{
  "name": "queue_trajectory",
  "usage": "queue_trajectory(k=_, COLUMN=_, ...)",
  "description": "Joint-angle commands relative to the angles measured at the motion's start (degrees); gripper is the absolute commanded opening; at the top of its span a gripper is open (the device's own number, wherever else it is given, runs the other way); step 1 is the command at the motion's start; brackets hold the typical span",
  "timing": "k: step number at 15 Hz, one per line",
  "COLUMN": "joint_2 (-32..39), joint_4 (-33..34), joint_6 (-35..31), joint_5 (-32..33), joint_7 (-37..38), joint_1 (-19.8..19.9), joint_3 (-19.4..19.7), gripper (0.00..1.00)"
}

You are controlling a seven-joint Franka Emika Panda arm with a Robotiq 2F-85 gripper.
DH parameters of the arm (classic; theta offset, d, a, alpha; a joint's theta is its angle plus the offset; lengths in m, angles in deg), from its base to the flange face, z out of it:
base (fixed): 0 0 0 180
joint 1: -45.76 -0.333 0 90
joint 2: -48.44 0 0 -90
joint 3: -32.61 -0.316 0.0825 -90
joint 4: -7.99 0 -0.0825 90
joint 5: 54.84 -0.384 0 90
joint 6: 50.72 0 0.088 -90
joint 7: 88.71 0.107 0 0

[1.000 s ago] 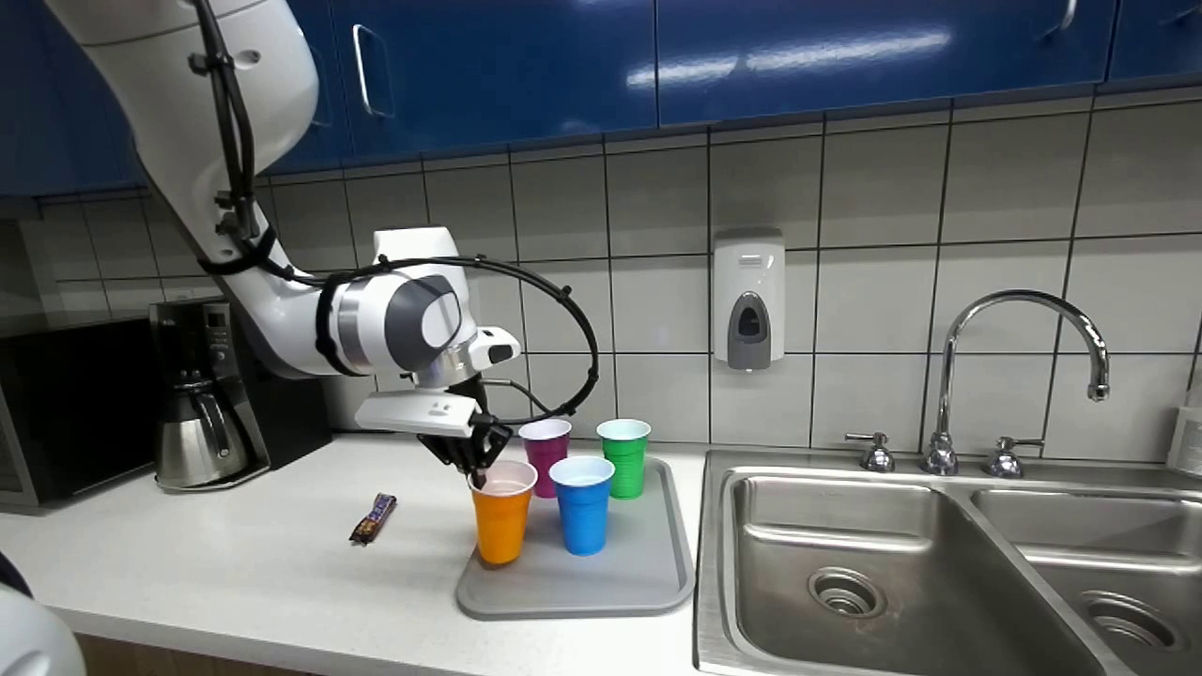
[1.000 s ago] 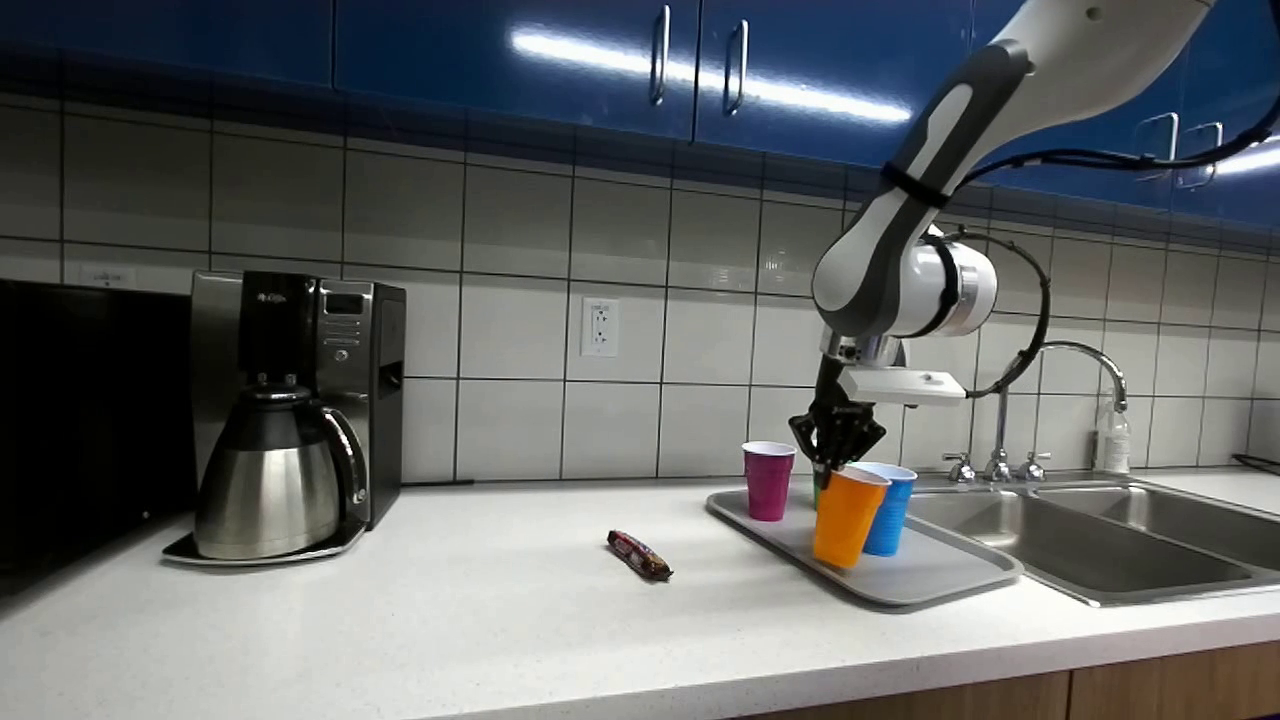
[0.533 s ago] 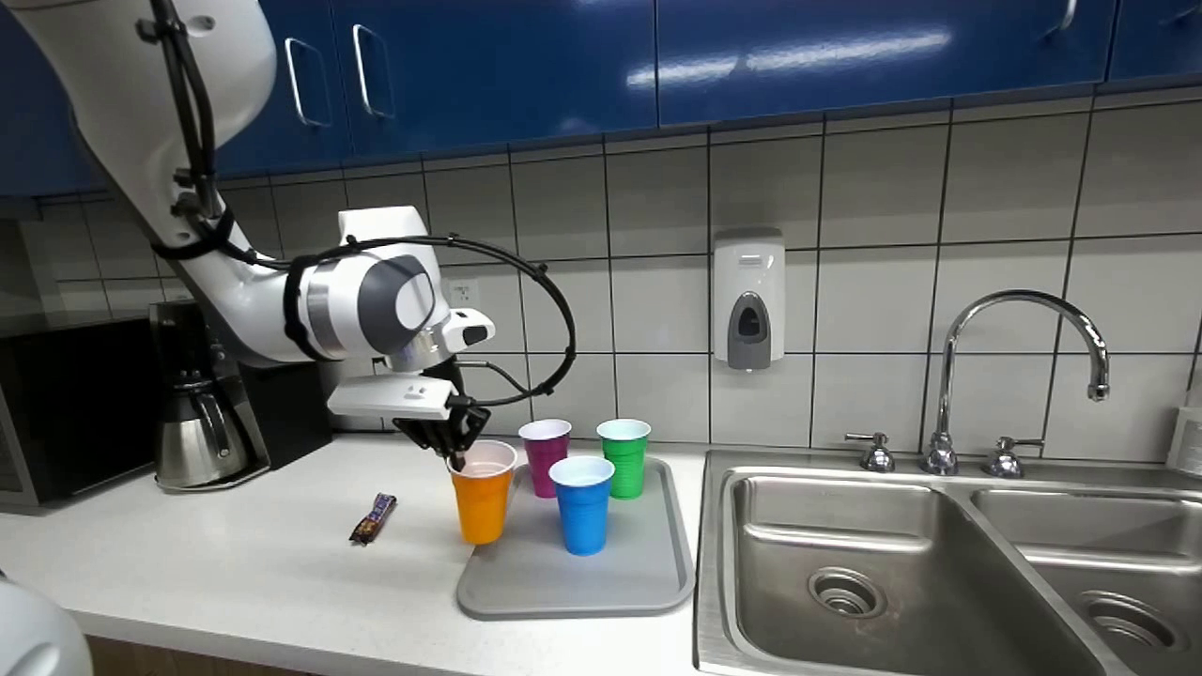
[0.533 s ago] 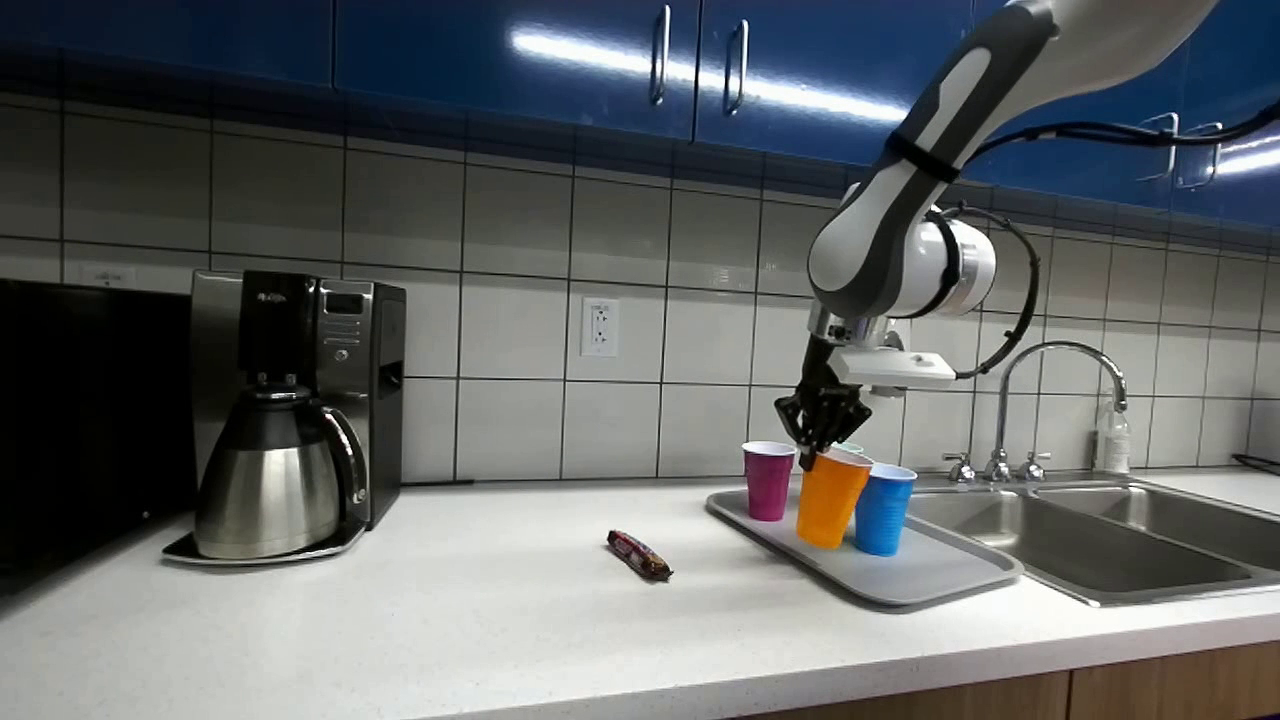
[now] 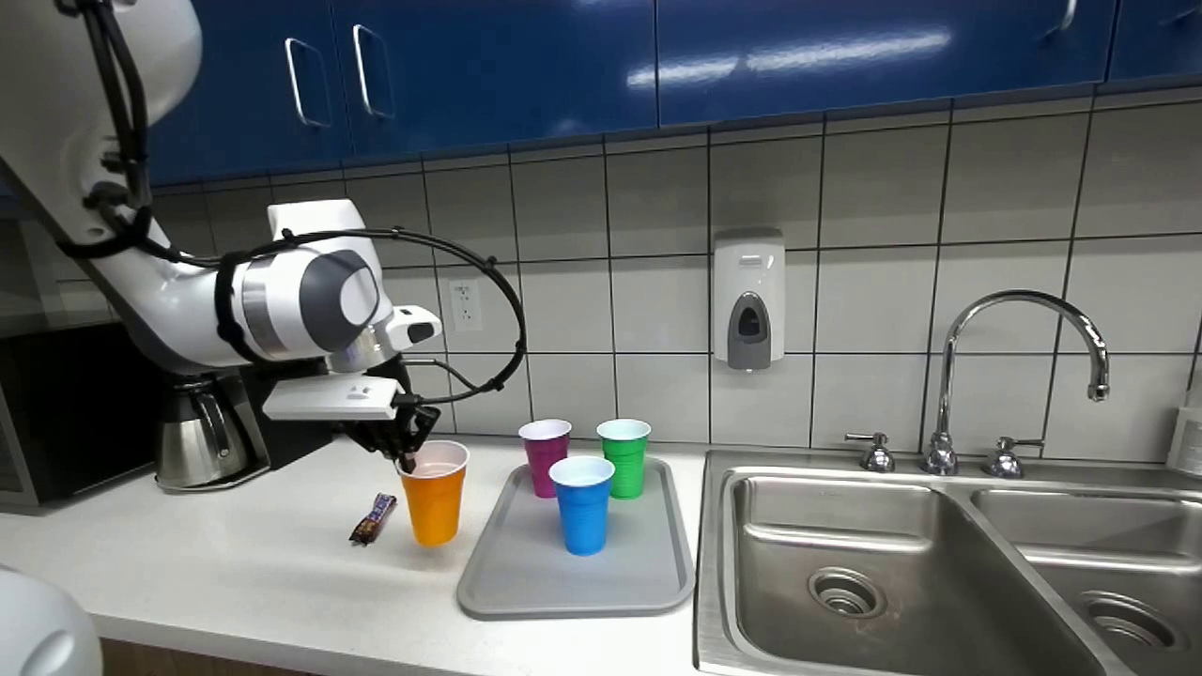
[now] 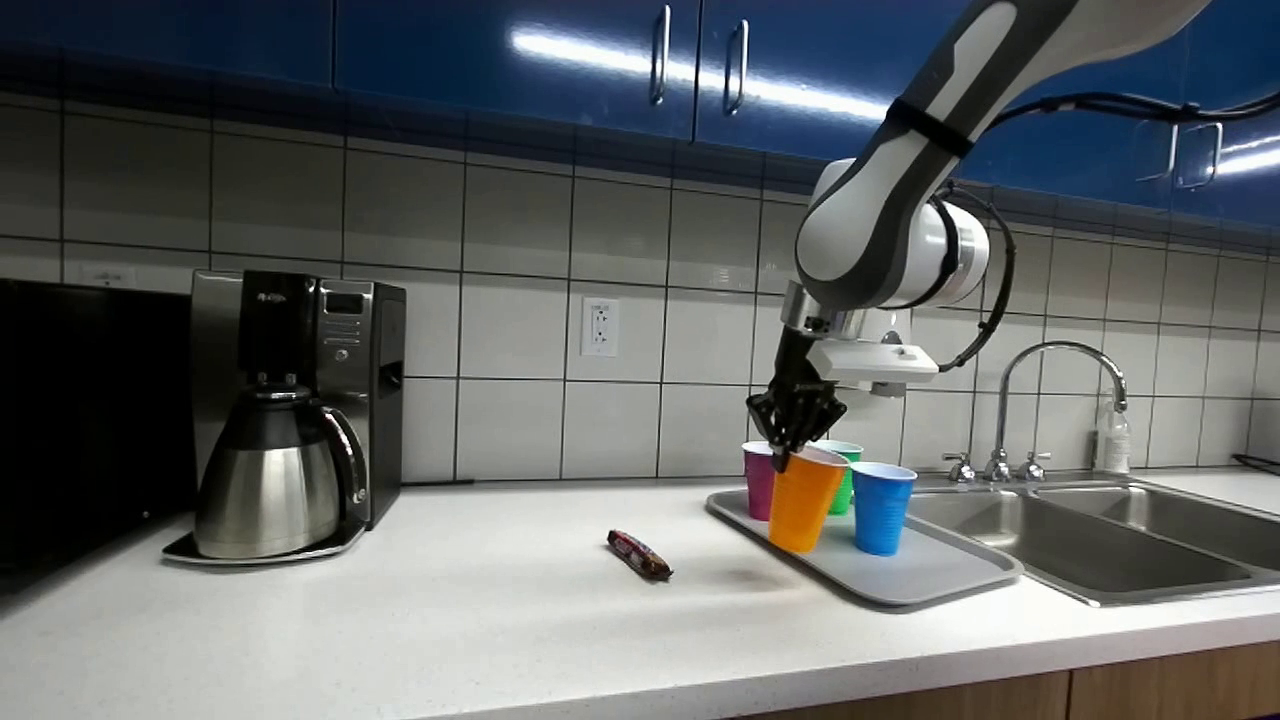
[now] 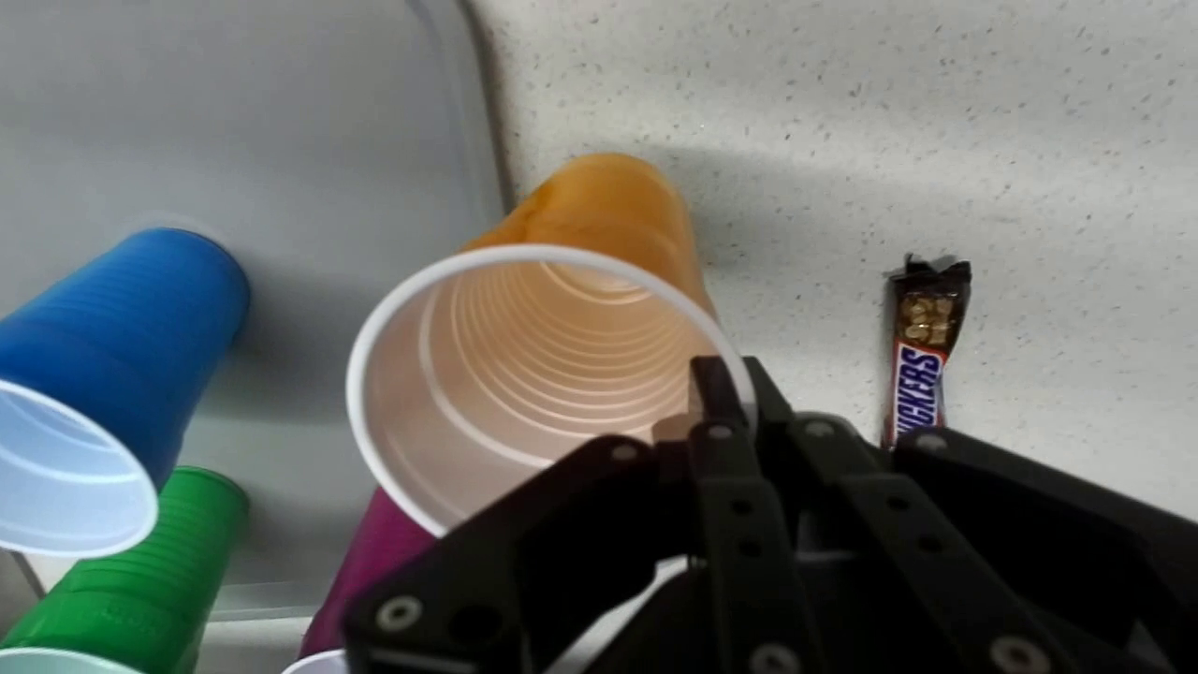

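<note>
With slim black fingers (image 7: 716,388), pinching the wall of an orange plastic cup (image 6: 806,505) at its white rim, from inside and outside at once. Held just clear of the white speckled counter (image 5: 254,563), beside the edge of a grey rectangular tray (image 5: 573,591); tilted a little. Hanging steeply down with the black two-fingered gripper (image 6: 781,462), beneath the bent wrist of a white-and-grey jointed robot arm (image 5: 169,310). Sloping in from the upper left in an exterior view. Near a dark wrapped chocolate bar (image 5: 374,519) on the counter, and set apart from an upright blue plastic cup (image 5: 584,516), a purple plastic cup (image 5: 545,465) and a green plastic cup (image 5: 629,469) on the tray. In the wrist view only, looking right down to the bottom of the orange plastic cup and reading lettering on the chocolate bar. In an exterior view, showing round drains (image 5: 847,591) in a steel double sink (image 5: 716,563); in an exterior view, hiding those but giving the full front of a silver-and-black coffee maker (image 6: 342,375), with the purple and green plastic cups partly masked.
</note>
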Motion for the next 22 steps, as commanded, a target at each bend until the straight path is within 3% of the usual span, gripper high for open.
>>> queue_trajectory(k=1, joint_2=-2.66, joint_4=-1.95, joint_6=0.55, joint_5=2.54, joint_7=3.94, joint_1=-0.83, joint_3=-2.64, gripper=0.01)
queue_trajectory(k=10, joint_2=0.34, joint_4=-1.09, joint_6=-0.26, joint_5=6.97, joint_7=9.14, joint_1=-2.43, joint_3=-7.28, gripper=0.01)
queue_trajectory(k=22, joint_2=5.49, joint_4=0.13, joint_6=-0.35, joint_5=12.6, joint_7=12.83, joint_1=-2.67, joint_3=-8.05, gripper=0.01)
